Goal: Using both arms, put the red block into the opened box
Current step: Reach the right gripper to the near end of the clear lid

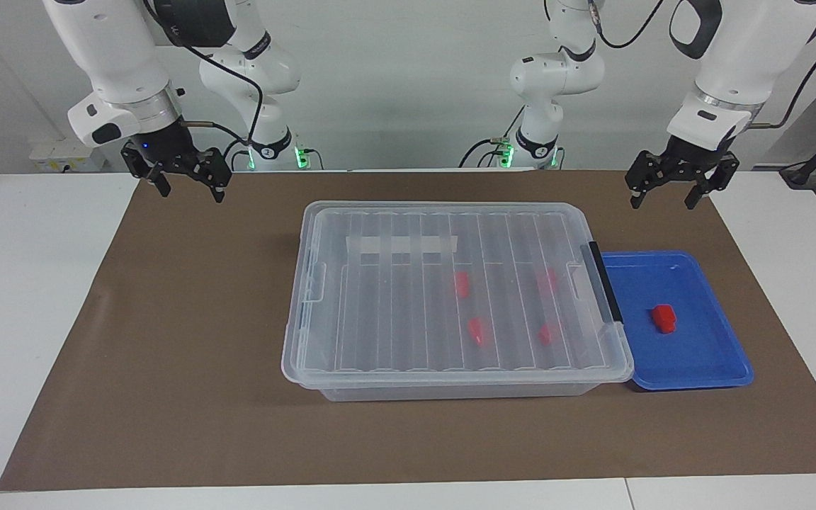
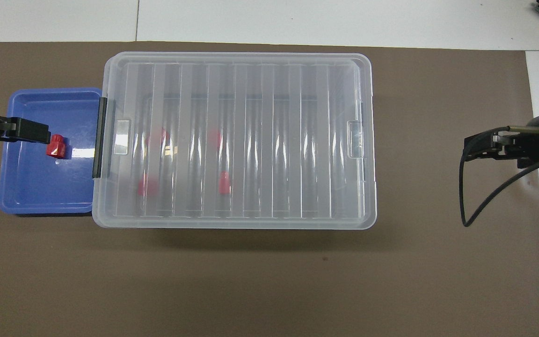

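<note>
The left gripper (image 1: pixel 683 185) is hanging with its fingers spread wide and holding nothing, up in the air over the tray (image 1: pixel 716 368), at the left arm's end of the table. That is likely a ready stance for dropping onto the block (image 1: pixel 664 318), which is lying alone in the tray, apart from its walls. The right gripper (image 1: pixel 186 172) is also hanging wide and empty, over bare mat at the right arm's end, well apart from the box (image 1: pixel 309 312); that arm is waiting.

The box is sitting mid-mat with its ribbed lid (image 1: pixel 408 297) still down flat, the black latch bar (image 1: pixel 604 281) lying along the edge touching the tray. Four red pieces (image 1: pixel 462 284) are showing faintly through the lid. With the lid closed, nothing can go in yet, so the opening step looks not yet done; one arm probably needs to lift the lid while the other is fetching the block.
</note>
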Controlling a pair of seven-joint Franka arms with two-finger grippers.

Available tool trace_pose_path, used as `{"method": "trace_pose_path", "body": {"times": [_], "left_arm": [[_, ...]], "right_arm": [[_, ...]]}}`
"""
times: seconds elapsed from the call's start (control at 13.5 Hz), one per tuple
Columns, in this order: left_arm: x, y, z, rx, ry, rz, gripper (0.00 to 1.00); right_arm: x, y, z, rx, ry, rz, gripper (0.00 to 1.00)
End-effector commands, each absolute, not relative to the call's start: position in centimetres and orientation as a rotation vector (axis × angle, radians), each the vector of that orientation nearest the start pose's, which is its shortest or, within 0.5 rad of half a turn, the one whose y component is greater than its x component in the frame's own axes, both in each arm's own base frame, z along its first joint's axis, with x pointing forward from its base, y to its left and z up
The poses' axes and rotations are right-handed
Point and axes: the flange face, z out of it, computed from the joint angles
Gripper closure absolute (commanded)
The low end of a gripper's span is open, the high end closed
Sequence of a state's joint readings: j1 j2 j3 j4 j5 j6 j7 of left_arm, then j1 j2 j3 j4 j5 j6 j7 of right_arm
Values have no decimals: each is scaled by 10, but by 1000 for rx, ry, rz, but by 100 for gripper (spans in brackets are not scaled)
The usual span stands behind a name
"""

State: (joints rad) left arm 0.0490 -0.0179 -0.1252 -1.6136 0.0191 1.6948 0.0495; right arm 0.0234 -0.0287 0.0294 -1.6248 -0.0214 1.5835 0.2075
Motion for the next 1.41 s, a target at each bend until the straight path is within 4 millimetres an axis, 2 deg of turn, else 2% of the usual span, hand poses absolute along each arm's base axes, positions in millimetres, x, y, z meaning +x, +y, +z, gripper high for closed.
{"method": "trace_pose_path", "body": {"times": [0.0,0.3,0.44,0.67,0.81,0.96,1.11,1.33], "left_arm": [[551,-38,627,-3095,206,-147,0],[551,-38,627,-3095,206,-147,0],[551,-38,627,-3095,206,-147,0],[551,-38,627,-3095,206,-147,0],[551,-37,627,-3094,206,-147,0],[551,-38,627,-3094,208,-147,0],[551,-38,627,-3095,206,-147,0],[551,-37,627,-3094,206,-147,0]], "right_arm": [[539,27,616,-3155,280,-8,0],[539,26,616,-3154,261,-7,0],[541,29,601,-3150,252,-38,0],[541,54,567,-3118,231,-165,0],[550,71,545,-3080,297,-185,0],[563,89,522,-3068,290,-211,0],[573,122,502,-3045,327,-237,1],[580,155,475,-3024,353,-253,1]]}}
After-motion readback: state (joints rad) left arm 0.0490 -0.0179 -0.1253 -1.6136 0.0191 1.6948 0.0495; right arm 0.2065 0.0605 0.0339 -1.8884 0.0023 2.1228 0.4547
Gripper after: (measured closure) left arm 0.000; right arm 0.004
